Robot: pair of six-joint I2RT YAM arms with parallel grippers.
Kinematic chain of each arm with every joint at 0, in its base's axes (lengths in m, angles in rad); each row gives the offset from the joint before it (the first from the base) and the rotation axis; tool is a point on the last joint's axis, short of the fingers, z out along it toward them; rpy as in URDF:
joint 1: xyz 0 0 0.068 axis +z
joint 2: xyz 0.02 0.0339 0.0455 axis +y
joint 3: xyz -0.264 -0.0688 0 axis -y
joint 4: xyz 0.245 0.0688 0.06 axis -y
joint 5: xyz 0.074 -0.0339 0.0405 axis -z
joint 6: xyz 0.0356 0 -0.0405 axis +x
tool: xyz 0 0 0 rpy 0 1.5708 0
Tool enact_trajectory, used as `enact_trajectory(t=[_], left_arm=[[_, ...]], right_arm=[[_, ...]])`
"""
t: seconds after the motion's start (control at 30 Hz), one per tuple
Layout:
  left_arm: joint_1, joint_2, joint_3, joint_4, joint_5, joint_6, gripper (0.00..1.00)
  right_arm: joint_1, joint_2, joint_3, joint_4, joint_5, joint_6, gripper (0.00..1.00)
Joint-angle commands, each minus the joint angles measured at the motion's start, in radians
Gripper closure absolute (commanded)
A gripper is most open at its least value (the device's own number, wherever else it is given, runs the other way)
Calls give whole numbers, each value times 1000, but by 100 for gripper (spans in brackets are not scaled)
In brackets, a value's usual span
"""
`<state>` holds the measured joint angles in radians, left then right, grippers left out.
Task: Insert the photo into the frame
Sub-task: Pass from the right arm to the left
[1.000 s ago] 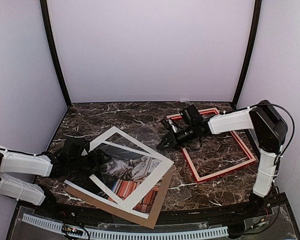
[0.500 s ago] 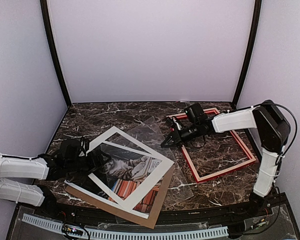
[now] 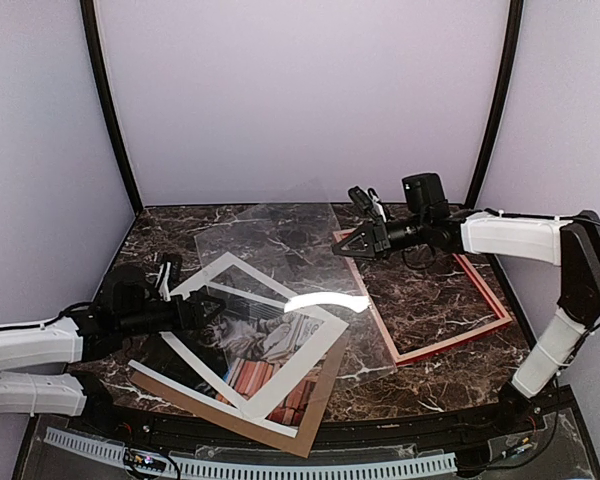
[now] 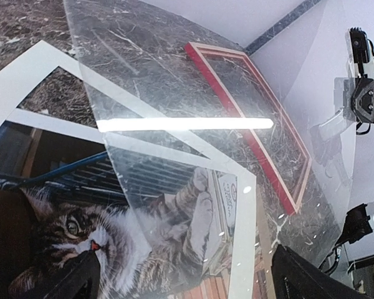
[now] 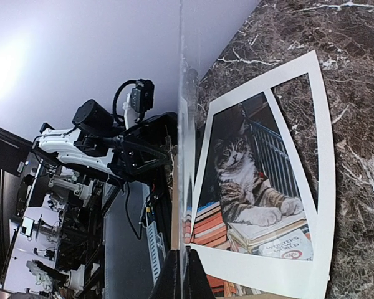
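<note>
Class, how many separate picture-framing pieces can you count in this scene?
5: the frame lies at right; the clear sheet is held up by the right gripper; the white mat, photo and brown backing board are stacked front-left. More could hide beneath.

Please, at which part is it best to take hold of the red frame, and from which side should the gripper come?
Probably the right rail of the frame, pinched from above with one finger inside the opening and one outside. It lies flat on the table, its rails are thin, and this rail is bare; the clear sheet in the right gripper overlaps the left rail.
</note>
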<state>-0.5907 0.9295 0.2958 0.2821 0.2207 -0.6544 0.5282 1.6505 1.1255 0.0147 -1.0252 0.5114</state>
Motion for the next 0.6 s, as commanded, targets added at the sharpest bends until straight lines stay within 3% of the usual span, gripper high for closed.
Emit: enact_trajectory(t=[0.0,0.4,0.57], left_arm=[[14,36,81,30,58,113,1],[53,123,152,99,212,182,1],[60,163,145,216,300,166,1]], right_arm=[[-10,-56,39,46,-65,29,100],[-36,-147,13,184,-134,160,100],[-53,-156,-18,302,-159,253,100]])
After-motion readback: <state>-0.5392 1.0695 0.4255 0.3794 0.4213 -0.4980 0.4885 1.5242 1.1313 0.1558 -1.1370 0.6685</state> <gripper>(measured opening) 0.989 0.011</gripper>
